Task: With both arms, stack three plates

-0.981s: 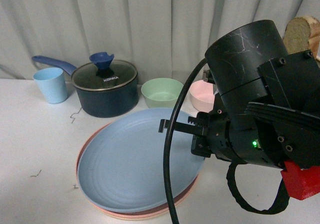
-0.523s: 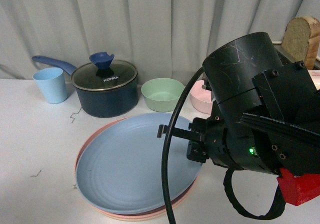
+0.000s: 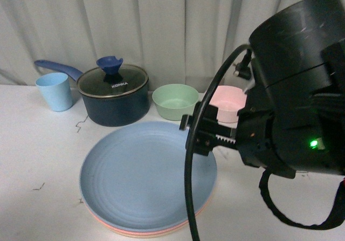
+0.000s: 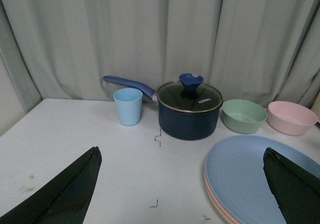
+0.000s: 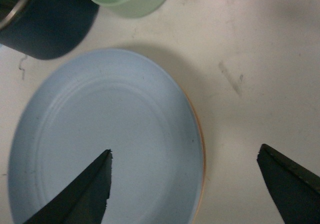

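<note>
Bulky scuffed black right arm (image 3: 296, 63); thick black cable (image 3: 190, 187); small green light (image 3: 313, 143); toothed black hand (image 3: 194, 134)

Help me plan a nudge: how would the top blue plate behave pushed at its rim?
Likely stiff: the light blue plate looks moulded, with ridges. Nested flat in the plates beneath, it would probably drag the stack rather than tip. Its matte face suggests little slip.

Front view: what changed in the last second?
The light blue plate, tilted up at its right edge before, now lies flat on the two lower plates. The right gripper has come off its rim, stands open and has pulled up and back. Unmoved: pot, green bowl, pink bowl, cup.
</note>
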